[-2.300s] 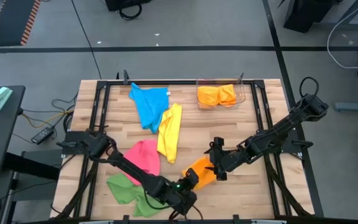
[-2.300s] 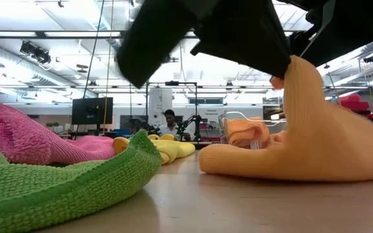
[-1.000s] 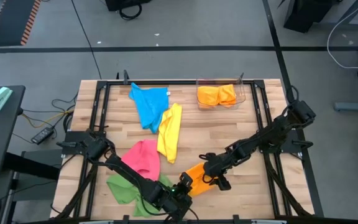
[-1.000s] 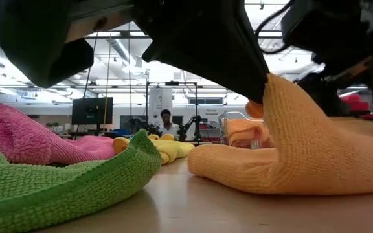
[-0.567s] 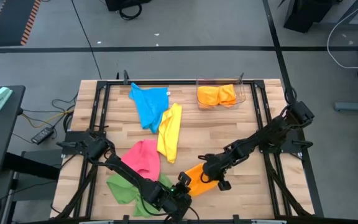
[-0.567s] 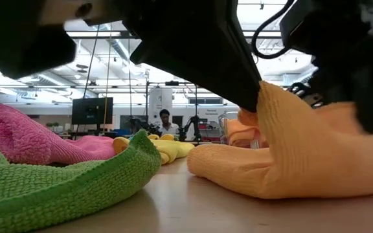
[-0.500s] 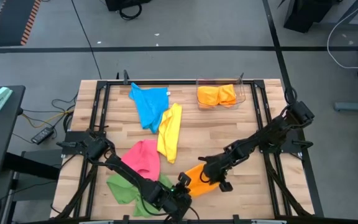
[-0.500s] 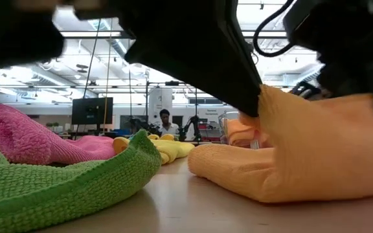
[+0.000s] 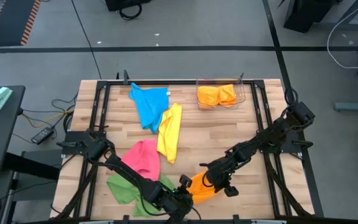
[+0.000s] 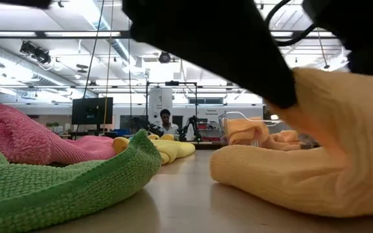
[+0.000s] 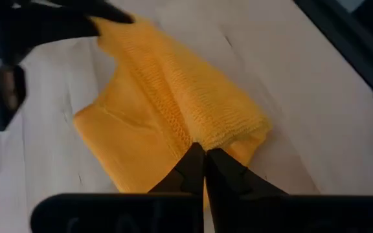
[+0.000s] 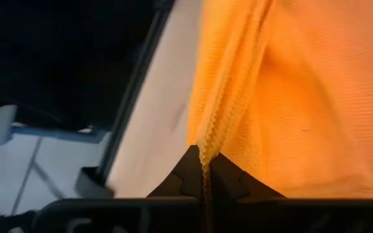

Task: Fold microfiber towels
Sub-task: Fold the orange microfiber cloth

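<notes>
where the two arms met near the front edge of the counter (image 9: 241, 134), both sets of jaws were pinched tight on the same orange towel (image 9: 201, 186). the left gripper (image 9: 183, 196) held the end nearest the front edge, and the right gripper (image 9: 215, 178) held the opposite end, farther in. only the wrist views showed the grips themselves: the left wrist view showed its dark fingertips (image 11: 198, 163) closed to a point on a folded edge of the orange towel (image 11: 173, 110), and the right wrist view showed a hemmed edge of the cloth (image 12: 264, 97) running down into its closed jaws. from the low view the arms were just dark shapes overhead, with the orange towel (image 10: 303, 168) drawn up off the wood into a hump.

seen from above, that towel's long axis ran diagonally, from the front edge back and toward the right side. the green towel (image 9: 124, 188) lay crumpled just beside the left gripper, with the pink towel (image 9: 143, 157) behind it. the yellow towel (image 9: 170, 131) and blue towel (image 9: 149, 104) lay lengthwise farther back, overlapping. a clear bin (image 9: 221, 95) at the back edge held more orange cloths. bare wood lay open between the bin and the held towel, and to the right of it.
</notes>
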{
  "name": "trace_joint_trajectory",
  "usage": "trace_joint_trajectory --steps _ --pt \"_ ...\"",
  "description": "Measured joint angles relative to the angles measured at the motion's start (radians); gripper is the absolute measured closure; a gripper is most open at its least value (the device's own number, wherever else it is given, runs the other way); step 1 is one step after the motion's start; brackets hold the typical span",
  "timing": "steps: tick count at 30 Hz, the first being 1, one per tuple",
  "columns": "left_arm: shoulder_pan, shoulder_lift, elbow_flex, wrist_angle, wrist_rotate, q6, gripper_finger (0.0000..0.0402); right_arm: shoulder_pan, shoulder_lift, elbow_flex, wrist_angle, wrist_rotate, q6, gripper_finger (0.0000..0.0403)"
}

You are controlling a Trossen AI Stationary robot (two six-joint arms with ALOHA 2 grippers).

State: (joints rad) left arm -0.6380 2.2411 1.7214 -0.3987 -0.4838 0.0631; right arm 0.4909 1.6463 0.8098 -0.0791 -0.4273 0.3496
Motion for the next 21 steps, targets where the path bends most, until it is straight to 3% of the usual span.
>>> trace_joint_trajectory --steps 6,16,21 --pt "-0.009 0.000 0.000 -0.021 -0.001 -0.002 0.0376 -0.041 0.000 0.001 -0.005 0.041 -0.023 0.0392" --pt "-0.023 -0.015 0.000 -0.161 -0.099 -0.004 0.0386 -0.082 0.000 0.005 0.001 0.093 -0.052 0.0392" --pt "-0.014 -0.015 0.000 -0.188 -0.095 -0.085 0.0366 -0.084 0.022 0.006 0.017 0.108 -0.087 0.0393"
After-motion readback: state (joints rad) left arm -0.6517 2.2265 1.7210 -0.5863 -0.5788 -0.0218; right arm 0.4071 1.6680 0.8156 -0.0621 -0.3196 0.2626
